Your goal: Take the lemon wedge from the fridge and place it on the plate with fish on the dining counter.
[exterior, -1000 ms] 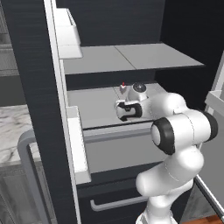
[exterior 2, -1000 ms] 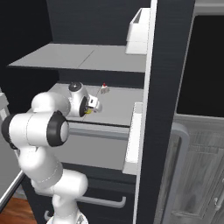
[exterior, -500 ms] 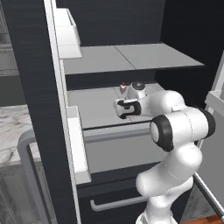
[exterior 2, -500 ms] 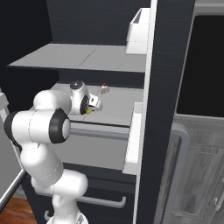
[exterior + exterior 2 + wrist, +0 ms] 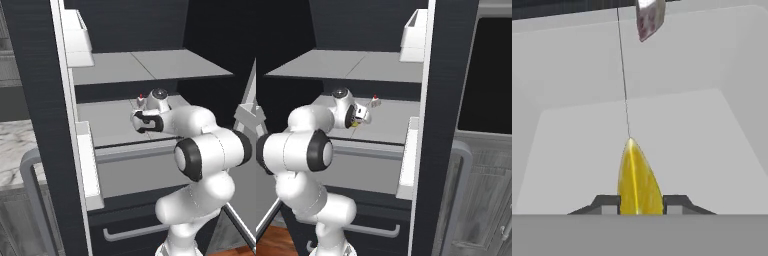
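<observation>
I see flat, even rendered light with no single lamp to name: the grey shelves of the fridge are clear and bright, while its far inner wall and its door faces stay almost black with little detail. On my hand view the picture is soft and a little coarse, the lemon wedge is bright yellow with a pale streak of shine along it, and the shelf under it has only a faint shadow. Both base views are a little coarse too, without glare or bending at the edges.

Yellow lemon wedge, light grey shelf, charcoal fridge, white-and-dark arm.
</observation>
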Tool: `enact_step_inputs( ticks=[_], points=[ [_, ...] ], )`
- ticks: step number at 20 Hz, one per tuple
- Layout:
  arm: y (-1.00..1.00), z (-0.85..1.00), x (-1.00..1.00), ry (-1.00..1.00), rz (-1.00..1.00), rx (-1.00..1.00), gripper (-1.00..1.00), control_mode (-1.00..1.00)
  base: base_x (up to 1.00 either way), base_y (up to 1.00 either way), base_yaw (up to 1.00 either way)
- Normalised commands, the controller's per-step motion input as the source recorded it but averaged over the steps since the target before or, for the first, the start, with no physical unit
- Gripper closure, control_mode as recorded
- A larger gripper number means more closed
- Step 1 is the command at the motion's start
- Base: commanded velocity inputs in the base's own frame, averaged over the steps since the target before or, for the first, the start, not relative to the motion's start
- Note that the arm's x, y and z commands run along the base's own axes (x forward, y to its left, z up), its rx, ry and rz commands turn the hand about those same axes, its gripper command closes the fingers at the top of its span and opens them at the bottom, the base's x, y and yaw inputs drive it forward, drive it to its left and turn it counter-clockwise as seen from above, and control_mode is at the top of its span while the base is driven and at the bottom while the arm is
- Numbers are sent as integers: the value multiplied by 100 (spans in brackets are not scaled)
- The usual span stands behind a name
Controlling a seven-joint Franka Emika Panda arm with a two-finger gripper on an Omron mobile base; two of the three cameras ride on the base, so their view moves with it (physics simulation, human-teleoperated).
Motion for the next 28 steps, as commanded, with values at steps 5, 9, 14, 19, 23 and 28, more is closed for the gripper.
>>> enact_step_inputs(
  ticks=[5, 9, 14, 19, 23, 28],
  points=[
    [25, 100, -95, 2, 0, 13, 100, -100, 0, 0, 0],
    [42, 97, -100, 25, -1, 21, 100, -100, 0, 0, 0],
    [39, 52, -100, 19, -3, 9, 100, -100, 0, 0, 0],
    [-3, 8, -100, -56, -6, -21, 100, -100, 0, 0, 0],
    [-12, 2, -50, -26, -2, -3, 100, -100, 0, 0, 0],
    [0, -2, -22, 0, 1, 0, 100, 100, -40, 0, 9]
  ],
)
